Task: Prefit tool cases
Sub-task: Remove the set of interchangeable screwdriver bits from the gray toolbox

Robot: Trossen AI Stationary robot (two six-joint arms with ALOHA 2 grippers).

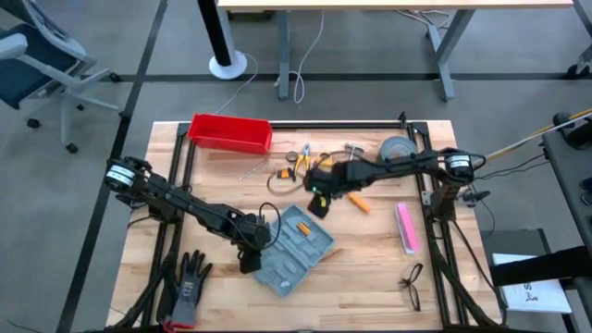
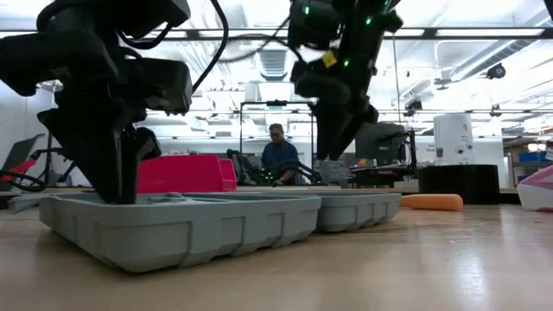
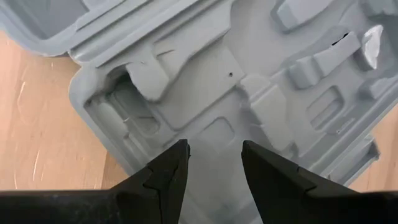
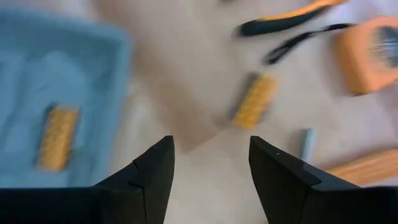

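Observation:
The grey-blue tool case (image 1: 298, 245) lies open and flat on the table, its grey moulded slots facing up. One yellow piece (image 4: 56, 137) sits in one half. My left gripper (image 3: 214, 155) is open, pointing down into the case half nearer the table's left edge (image 2: 181, 220). My right gripper (image 4: 211, 155) is open and empty. It hangs in the air (image 1: 319, 196) just beyond the case's far edge, over bare wood near a loose yellow piece (image 4: 254, 99). My left gripper comes from above with its open fingers (image 3: 177, 165) spread over the moulded interior (image 3: 214, 93) near the case's left edge. The low view shows its tips down behind the case rim (image 2: 112, 186). Whether they touch the plastic I cannot tell.
A red bin (image 1: 229, 132) stands at the far left. Orange-handled tools (image 1: 294, 162), a tape roll (image 1: 398, 148), an orange tool handle and a pink object (image 1: 407, 227) lie on the right side. Glasses (image 1: 412, 282) and a black glove (image 1: 190, 277) lie near the front. A person (image 2: 278, 151) sits in the room behind.

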